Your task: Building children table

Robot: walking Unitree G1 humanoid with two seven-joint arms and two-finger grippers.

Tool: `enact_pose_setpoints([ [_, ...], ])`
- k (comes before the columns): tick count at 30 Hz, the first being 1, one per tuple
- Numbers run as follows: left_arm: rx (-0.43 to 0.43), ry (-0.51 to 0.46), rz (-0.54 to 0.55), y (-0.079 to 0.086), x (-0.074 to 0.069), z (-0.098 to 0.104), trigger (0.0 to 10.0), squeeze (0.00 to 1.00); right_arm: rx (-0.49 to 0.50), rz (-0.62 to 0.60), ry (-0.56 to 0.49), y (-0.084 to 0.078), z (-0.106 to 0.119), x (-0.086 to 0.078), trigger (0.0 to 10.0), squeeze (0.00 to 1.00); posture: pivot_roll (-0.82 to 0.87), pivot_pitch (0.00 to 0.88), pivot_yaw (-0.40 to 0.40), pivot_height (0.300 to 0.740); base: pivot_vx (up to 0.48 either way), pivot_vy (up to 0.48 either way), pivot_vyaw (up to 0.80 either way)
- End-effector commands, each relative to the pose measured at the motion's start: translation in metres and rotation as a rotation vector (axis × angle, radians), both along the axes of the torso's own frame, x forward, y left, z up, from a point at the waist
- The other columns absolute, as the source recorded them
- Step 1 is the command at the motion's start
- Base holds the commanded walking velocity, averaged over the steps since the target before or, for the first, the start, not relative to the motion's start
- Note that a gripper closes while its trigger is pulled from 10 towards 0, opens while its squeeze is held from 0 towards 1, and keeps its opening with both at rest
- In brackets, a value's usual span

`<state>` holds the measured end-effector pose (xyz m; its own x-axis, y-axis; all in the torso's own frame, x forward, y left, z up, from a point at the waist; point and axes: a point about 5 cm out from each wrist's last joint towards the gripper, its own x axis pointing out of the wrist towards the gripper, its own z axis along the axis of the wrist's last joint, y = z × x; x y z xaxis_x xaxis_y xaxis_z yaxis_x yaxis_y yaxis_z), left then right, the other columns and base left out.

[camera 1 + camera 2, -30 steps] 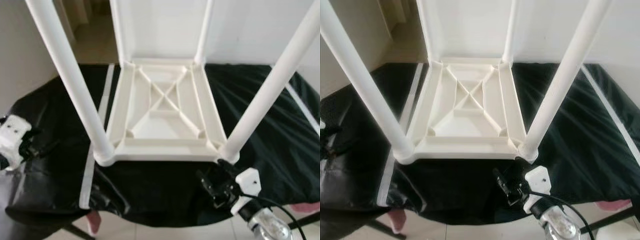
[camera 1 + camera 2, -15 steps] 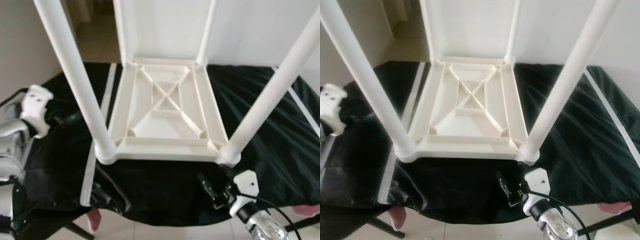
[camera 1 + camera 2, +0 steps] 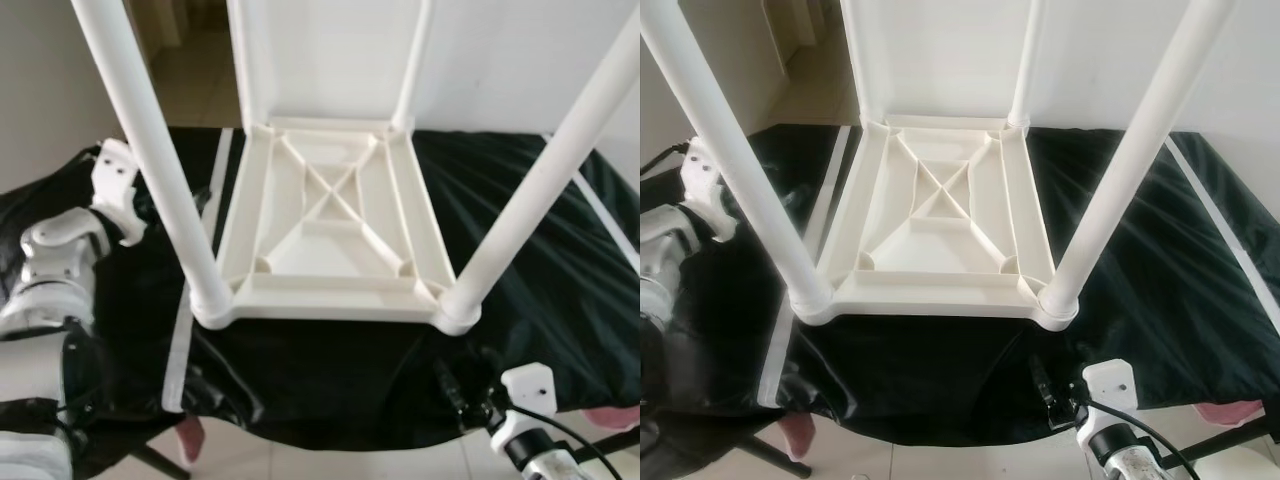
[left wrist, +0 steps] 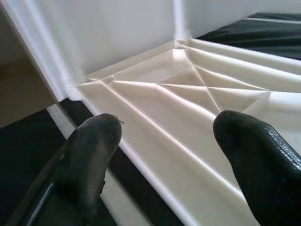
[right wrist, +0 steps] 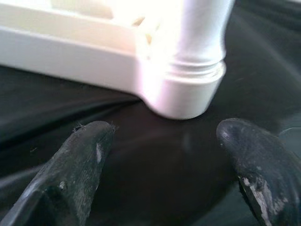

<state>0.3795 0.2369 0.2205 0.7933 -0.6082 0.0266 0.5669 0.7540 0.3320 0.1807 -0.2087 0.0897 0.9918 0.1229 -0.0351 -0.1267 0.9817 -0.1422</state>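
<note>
— Across the middle of the head views lies the children's table (image 3: pixel 330 225), upside down on a black cloth (image 3: pixel 540 270), its ribbed underside up and four white legs (image 3: pixel 150 150) rising out of the top of the frame.

— How would it handle, do you reckon?

— Moulded plastic, so I'd judge it light and stiff but smooth and slippery; with the legs up it looks tall and may tip if pushed high. A hold low on a leg near the corner socket (image 5: pixel 188 89), or on the rim, seems safest.

— And the grippers?

— At the left of the frame the left gripper (image 4: pixel 169 155) hovers beside the table's long edge, fingers (image 4: pixel 94 150) spread apart, holding nothing. At lower right the right gripper (image 5: pixel 164 160) faces the near corner socket, fingers likewise wide, clear of the plastic.
</note>
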Motion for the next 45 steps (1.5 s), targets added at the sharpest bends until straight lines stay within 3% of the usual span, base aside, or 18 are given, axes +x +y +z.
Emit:
enact_pose_setpoints([
  [1, 0.010, -0.051, 0.147, 0.000, 0.004, -0.002, 10.0, 0.00, -0.010, -0.032, 0.002, -0.004, 0.001, 0.002, 10.0, 0.00, -0.10, 0.047, 0.027, 0.740, 0.000, 0.000, 0.00],
  [5, 0.026, -0.044, 0.037, -0.014, 0.002, -0.008, 10.0, 0.00, -0.010, -0.021, -0.008, -0.005, 0.004, 0.008, 10.0, 0.00, -0.10, 0.049, 0.022, 0.740, 0.000, 0.000, 0.00],
  [6, 0.029, -0.049, -0.038, -0.022, -0.001, -0.010, 10.0, 0.00, -0.022, 0.000, -0.018, -0.006, 0.007, 0.016, 10.0, 0.00, -0.10, 0.051, 0.020, 0.740, 0.000, 0.000, 0.00],
  [9, 0.029, -0.053, -0.063, -0.024, -0.002, -0.011, 10.0, 0.00, -0.029, 0.009, -0.021, -0.007, 0.008, 0.019, 10.0, 0.00, -0.10, 0.051, 0.020, 0.740, 0.000, 0.000, 0.00],
  [13, 0.040, -0.009, -0.258, -0.040, -0.013, -0.028, 10.0, 0.00, -0.066, 0.093, -0.053, -0.014, 0.020, 0.046, 10.0, 0.00, -0.09, 0.058, 0.011, 0.740, 0.000, 0.000, 0.00],
  [16, 0.038, 0.003, -0.298, -0.044, -0.016, -0.032, 10.0, 0.00, -0.076, 0.100, -0.068, -0.017, 0.024, 0.053, 10.0, 0.00, -0.09, 0.059, 0.008, 0.740, 0.000, 0.000, 0.00],
  [20, 0.030, 0.004, -0.414, -0.054, -0.029, -0.040, 10.0, 0.00, -0.100, 0.089, -0.080, -0.023, 0.030, 0.069, 10.0, 0.00, -0.07, 0.055, -0.004, 0.740, 0.000, 0.000, 0.00],
  [21, 0.011, 0.009, -0.503, -0.068, -0.042, -0.047, 10.0, 0.00, -0.104, 0.102, -0.090, -0.025, 0.035, 0.082, 10.0, 0.00, -0.06, 0.053, -0.017, 0.740, 0.000, 0.000, 0.00],
  [24, -0.001, 0.014, -0.534, -0.074, -0.048, -0.050, 10.0, 0.00, -0.103, 0.113, -0.093, -0.025, 0.037, 0.087, 10.0, 0.00, -0.06, 0.053, -0.020, 0.740, 0.000, 0.000, 0.00],
  [26, -0.041, 0.011, -0.584, -0.088, -0.058, -0.053, 10.0, 0.00, -0.105, 0.150, -0.090, -0.023, 0.039, 0.099, 10.0, 0.00, -0.05, 0.053, -0.024, 0.740, 0.000, 0.000, 0.00],
  [28, -0.062, 0.016, -0.604, -0.094, -0.062, -0.054, 10.0, 0.00, -0.101, 0.168, -0.088, -0.022, 0.040, 0.106, 10.0, 0.00, -0.05, 0.053, -0.024, 0.740, 0.000, 0.000, 0.00],
  [34, -0.156, -0.006, -0.611, -0.123, -0.079, -0.056, 10.0, 0.00, -0.049, 0.258, -0.069, 0.000, 0.043, 0.132, 10.0, 0.00, -0.03, 0.046, -0.042, 0.740, 0.000, 0.000, 0.00],
  [35, -0.174, -0.010, -0.604, -0.133, -0.083, -0.058, 10.0, 0.00, -0.043, 0.253, -0.071, 0.006, 0.042, 0.139, 10.0, 0.00, -0.02, 0.043, -0.039, 0.740, 0.000, 0.000, 0.00],
  [40, -0.212, 0.000, -0.589, -0.153, -0.094, -0.058, 10.0, 0.00, -0.058, 0.247, -0.072, 0.016, 0.039, 0.153, 10.0, 0.00, -0.01, 0.040, -0.039, 0.740, 0.000, 0.000, 0.00],
  [41, -0.246, 0.008, -0.573, -0.166, -0.097, -0.057, 10.0, 0.00, -0.070, 0.224, -0.073, 0.018, 0.038, 0.161, 10.0, 0.00, 0.00, 0.036, -0.041, 0.740, 0.000, 0.000, 0.00],
  [45, -0.276, 0.012, -0.546, -0.177, -0.096, -0.057, 10.0, 0.00, -0.080, 0.184, -0.077, 0.019, 0.039, 0.167, 10.0, 0.00, 0.00, 0.034, -0.044, 0.740, 0.000, 0.000, 0.00],
])
